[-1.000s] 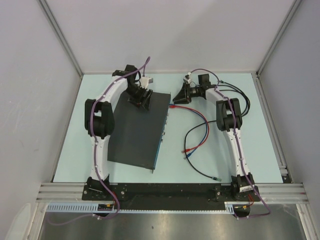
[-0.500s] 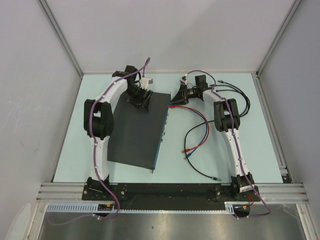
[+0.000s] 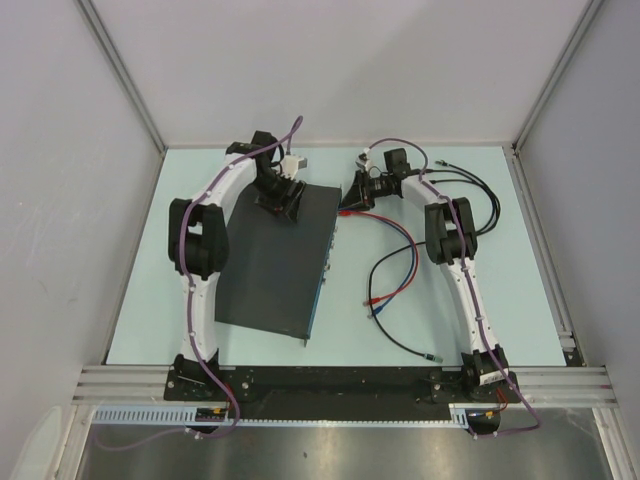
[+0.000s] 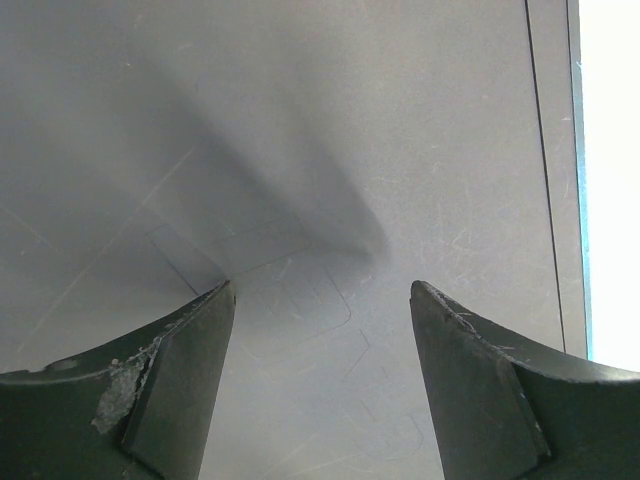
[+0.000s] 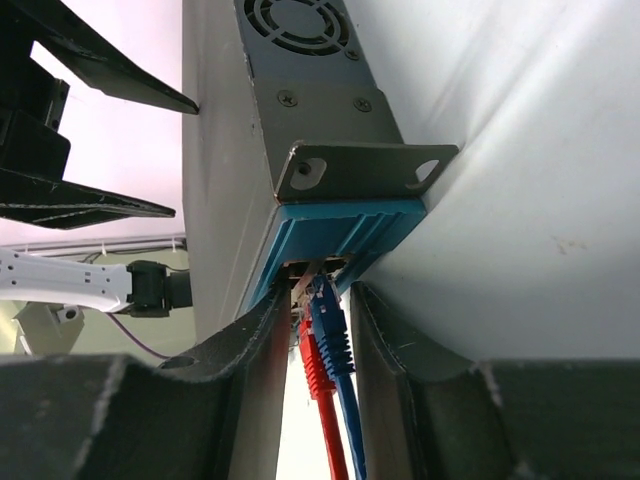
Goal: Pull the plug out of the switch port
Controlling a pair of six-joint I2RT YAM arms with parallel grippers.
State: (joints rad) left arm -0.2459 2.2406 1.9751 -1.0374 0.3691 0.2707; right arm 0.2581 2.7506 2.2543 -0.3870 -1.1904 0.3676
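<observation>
The right claw (image 5: 322, 300), narrow around the red plug (image 5: 314, 370) and blue plug (image 5: 333, 335) with its grip unclear, is needing a latch-squeezing straight pull while the wide-spread left claw (image 4: 320, 290) is apparently bracing the switch (image 3: 275, 262).

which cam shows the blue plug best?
Right wrist: the blue plug is close-up in the switch port beside the red plug, between jaws of the right gripper. Top external hides it behind that gripper; left wrist shows only the switch top.

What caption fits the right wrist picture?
The right gripper flanks the red plug and blue plug in the switch.
</observation>
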